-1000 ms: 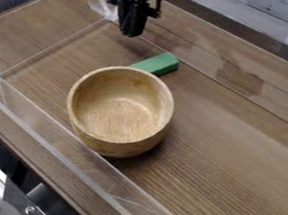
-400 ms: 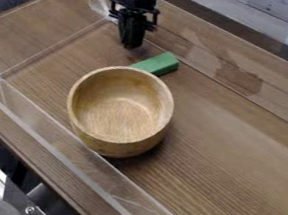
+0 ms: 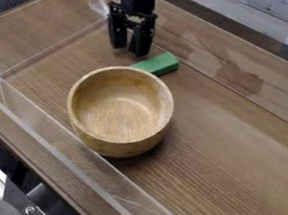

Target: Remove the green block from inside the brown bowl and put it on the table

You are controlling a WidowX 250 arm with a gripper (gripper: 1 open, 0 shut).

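The green block (image 3: 157, 63) has its lower end hidden, probably behind the brown bowl (image 3: 119, 109) rim at twelve o'clock.

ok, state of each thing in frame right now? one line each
gripper: open, empty, pointing down just behind the block
green block: lying flat on the table, outside the bowl, close to its far rim
brown bowl: upright, empty
table: bears the bowl and the block
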